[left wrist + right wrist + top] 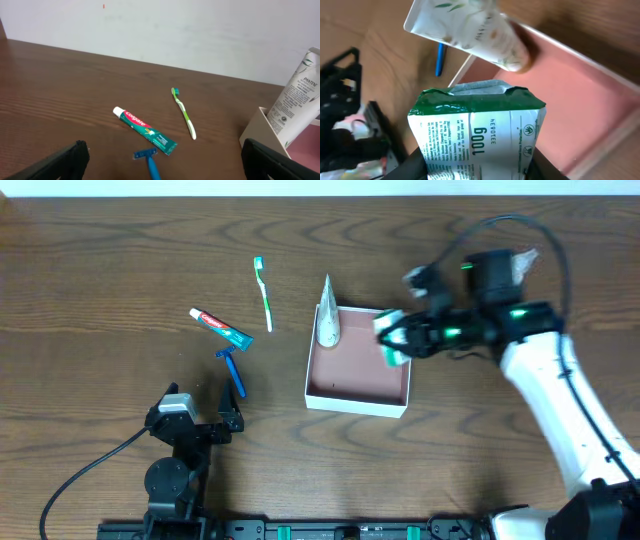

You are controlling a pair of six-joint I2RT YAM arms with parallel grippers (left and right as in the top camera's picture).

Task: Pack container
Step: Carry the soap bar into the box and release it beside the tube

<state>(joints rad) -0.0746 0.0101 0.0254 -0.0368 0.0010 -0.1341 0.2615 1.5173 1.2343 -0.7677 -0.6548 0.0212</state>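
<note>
- The container [357,375] sits open on the table [100,260], a white tube [327,315] standing in its far-left corner.
- Right gripper [395,340] pinches a green-and-white packet [477,132] above the container's right wall.
- Left gripper [205,412], jaws spread wide, rests left of the container, near toothbrush [264,295], toothpaste [221,328] and razor [233,370].
</note>
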